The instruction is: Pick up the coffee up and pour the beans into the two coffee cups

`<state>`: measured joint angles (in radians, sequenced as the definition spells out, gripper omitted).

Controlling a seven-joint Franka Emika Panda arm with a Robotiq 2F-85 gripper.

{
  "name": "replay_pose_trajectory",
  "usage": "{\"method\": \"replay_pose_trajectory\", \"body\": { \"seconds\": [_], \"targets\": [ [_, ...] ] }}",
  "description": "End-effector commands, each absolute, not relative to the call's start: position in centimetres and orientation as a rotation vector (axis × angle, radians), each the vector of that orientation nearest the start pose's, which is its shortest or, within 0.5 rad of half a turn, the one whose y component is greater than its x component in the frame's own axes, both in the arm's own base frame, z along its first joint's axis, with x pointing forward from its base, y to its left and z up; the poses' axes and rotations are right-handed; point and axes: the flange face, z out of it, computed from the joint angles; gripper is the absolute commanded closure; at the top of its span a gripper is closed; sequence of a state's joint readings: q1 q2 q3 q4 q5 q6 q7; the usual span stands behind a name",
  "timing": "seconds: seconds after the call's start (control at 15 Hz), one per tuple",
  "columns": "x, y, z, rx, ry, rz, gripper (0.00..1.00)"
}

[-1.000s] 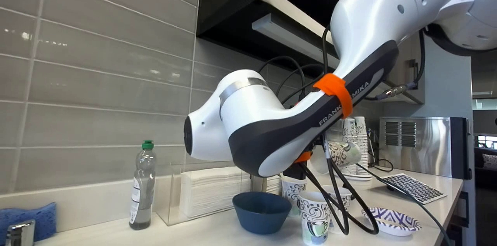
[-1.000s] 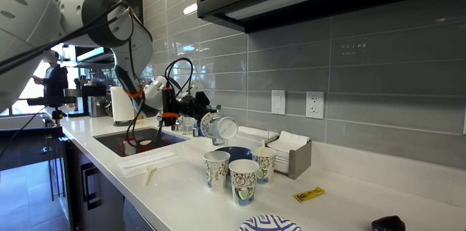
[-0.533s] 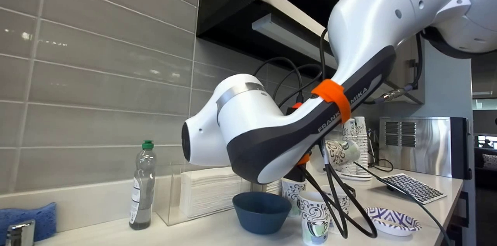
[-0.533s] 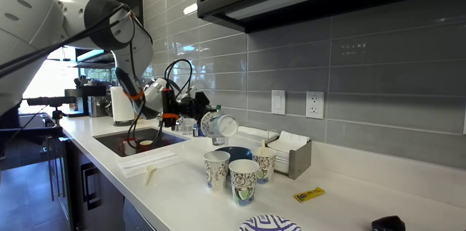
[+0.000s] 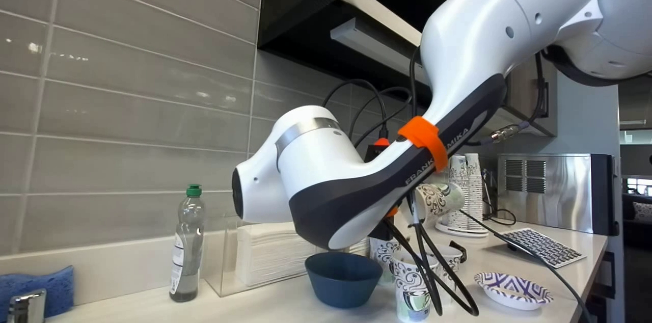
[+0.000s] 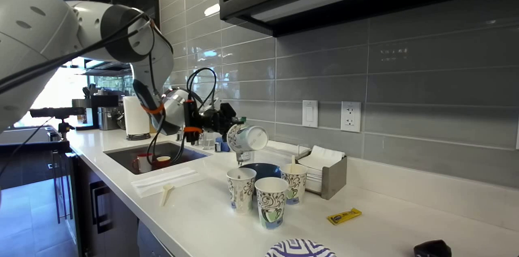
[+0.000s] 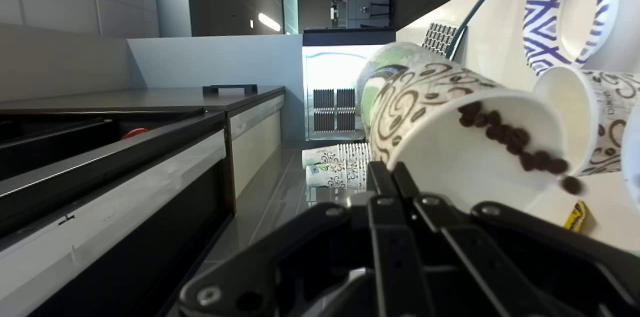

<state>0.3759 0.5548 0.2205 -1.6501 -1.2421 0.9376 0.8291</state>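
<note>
Gray tiled wall [image 6: 405,58] over a white counter [image 6: 194,208]

Its glossy rectangular tiles [image 5: 132,114], set with pale joints, catch bright reflections [image 6: 211,9] in both exterior views. A low white backsplash [image 6: 405,184] runs behind the counter, into which a dark sink [image 6: 121,157] is set. A light switch [image 6: 310,114] and a power outlet [image 6: 350,116] sit on the wall. Overhead are a black cabinet [image 5: 303,2] and a pale under-cabinet strip [image 5: 377,45]. Dark, black-handled base cabinets [image 6: 121,224] stand beside a bluish floor [image 6: 44,216]; farther off, a window [image 6: 67,86] glares white. In the wrist view, an oblong light [image 7: 269,22] glows past a blue-gray wall [image 7: 240,59].
</note>
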Motion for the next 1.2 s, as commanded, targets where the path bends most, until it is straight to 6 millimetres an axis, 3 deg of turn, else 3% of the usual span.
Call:
{"method": "replay_pose_trajectory", "body": {
  "seconds": [0.0, 0.4, 1.13],
  "targets": [
    [56.3, 19.8, 34.9, 1.503, -0.134, -0.057, 0.99],
    [57.1, 19.3, 35.3, 1.537, -0.151, -0.053, 0.99],
    [54.3, 16.2, 39.0, 1.634, -0.238, -0.024, 0.99]
  ]
}}
